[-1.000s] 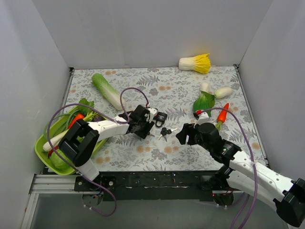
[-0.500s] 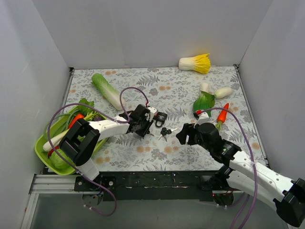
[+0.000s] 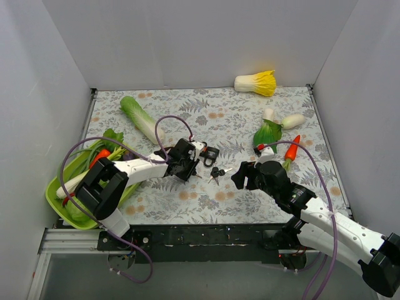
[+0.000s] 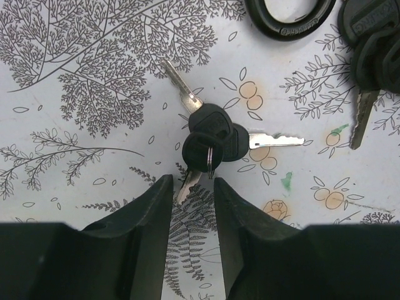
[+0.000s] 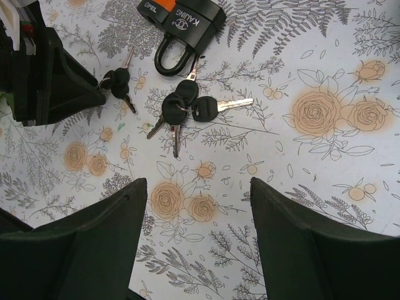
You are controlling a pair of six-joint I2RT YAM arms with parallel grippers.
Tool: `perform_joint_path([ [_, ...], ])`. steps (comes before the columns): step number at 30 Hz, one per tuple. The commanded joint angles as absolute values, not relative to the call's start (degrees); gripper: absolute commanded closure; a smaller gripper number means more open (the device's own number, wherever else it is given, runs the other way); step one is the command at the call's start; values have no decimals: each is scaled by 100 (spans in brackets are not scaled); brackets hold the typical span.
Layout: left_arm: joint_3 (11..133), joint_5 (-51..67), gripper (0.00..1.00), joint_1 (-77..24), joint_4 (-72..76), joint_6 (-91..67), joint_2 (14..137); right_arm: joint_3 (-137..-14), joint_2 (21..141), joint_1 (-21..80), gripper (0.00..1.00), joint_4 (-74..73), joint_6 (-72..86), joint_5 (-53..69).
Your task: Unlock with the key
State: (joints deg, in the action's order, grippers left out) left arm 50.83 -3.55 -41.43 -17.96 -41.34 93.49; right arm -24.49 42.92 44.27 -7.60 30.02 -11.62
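Note:
A black padlock (image 5: 181, 22) with an orange patch lies on the floral cloth, also seen in the top view (image 3: 210, 153); its shackle (image 4: 289, 15) is closed. A small bunch of black-headed keys (image 4: 212, 140) lies just in front of my left gripper (image 4: 190, 184). The jaws stand narrowly open, with one key's blade tip between the fingertips and touching neither. A second key bunch (image 5: 184, 106) lies beside the padlock. My right gripper (image 5: 197, 184) hovers wide open and empty, to the right of that bunch (image 3: 217, 173).
A green tray (image 3: 56, 200) of vegetables sits at the left edge. A long green cabbage (image 3: 140, 119), a yellow cabbage (image 3: 257, 82), bok choy (image 3: 267, 133), a white radish (image 3: 292, 120) and a carrot (image 3: 292, 149) lie on the cloth. White walls enclose three sides.
My left gripper's jaws have narrowed around the key blade tip. Neither arm has visibly shifted, and the padlock and keys lie where they were.

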Motion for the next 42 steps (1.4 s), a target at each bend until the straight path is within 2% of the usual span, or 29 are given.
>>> perform_joint_path([
  [1, 4913, -369, 67, -4113, -2074, -4069, 9132, -2663, 4324, 4412, 26, -817, 2979, -1274],
  [9, 5071, -405, 72, -4043, -2065, -3859, 9518, -2628, 4394, 4421, 26, -703, 3006, -1231],
  [14, 5098, -308, 93, -4052, -2083, -3806, 9668, -2663, 4456, 4412, 27, -686, 3023, -1143],
  [15, 5089, -238, 100, -4043, -2074, -3788, 9659, -2654, 4439, 4421, 27, -686, 3023, -1151],
  [24, 4992, -26, 100, -4306, -1986, -3595, 9036, -2724, 4298, 4421, 27, -852, 3015, -1187],
  [30, 4861, -808, 100, -5264, -1978, -3252, 8403, -3032, 4464, 4421, 27, -782, 3023, -932],
  [42, 4579, -2538, 100, -6679, -1801, -2611, 7164, -2997, 5177, 4421, 27, 438, 3647, 254],
])
